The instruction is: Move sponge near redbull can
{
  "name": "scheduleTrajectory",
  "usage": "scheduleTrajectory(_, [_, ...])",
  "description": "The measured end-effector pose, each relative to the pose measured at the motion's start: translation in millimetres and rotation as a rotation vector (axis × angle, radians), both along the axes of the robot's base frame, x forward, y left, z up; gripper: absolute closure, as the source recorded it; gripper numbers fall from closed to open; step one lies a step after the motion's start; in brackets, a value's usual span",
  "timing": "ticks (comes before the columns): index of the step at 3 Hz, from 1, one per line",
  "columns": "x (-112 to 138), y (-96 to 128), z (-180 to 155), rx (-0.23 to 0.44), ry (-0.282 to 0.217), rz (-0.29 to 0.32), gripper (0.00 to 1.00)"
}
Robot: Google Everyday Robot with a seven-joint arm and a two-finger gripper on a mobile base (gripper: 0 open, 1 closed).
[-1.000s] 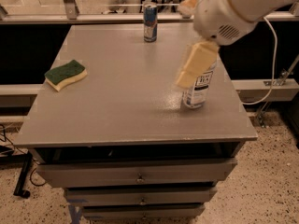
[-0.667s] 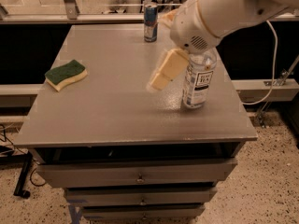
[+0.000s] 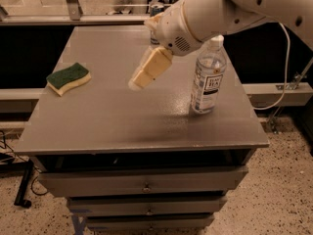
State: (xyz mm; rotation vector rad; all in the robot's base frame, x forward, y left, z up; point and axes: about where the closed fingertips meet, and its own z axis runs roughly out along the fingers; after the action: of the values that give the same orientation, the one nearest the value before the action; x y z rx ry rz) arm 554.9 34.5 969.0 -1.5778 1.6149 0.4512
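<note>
Hovering above the middle of the table [image 3: 122,126] with the end effector [image 3: 136,83], slanted down and angled toward the sponge side; carrying nothing that shows; fully open. Spotting the sponge [image 3: 68,78] flat near the table's left edge as seen, green scouring face up, yellow foam beneath, well apart from the end effector and touching nothing else; low and open all round, so probably easiest to take from above. Catching only a sliver of the redbull can [image 3: 155,10] at the far edge of the table, mostly hidden behind the arm; well apart from the sponge, so nothing of the task done yet. Noting a clear water bottle [image 3: 209,77] with a white cap, upright on the right side, just beside the arm; tall and light-looking, likely to tip if brushed. Reading this as the reach phase; grasp not yet made. Needing next a drop onto the sponge, a squeeze across its narrow width, then a carry toward the far edge; soft foam, so expect some give. Watching for a swing of the arm into the bottle, and for a set-down knocking the can.
</note>
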Motion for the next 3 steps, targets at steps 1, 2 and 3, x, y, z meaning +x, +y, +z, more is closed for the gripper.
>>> scheduleTrajectory(1, [4,16,-9,0.028,-0.007,0.016,0.0])
scheduleTrajectory(2, [21,49,-23,0.046,-0.03,0.037,0.0])
scheduleTrajectory(3, [39,85,-34,0.04,-0.055,0.061,0.0])
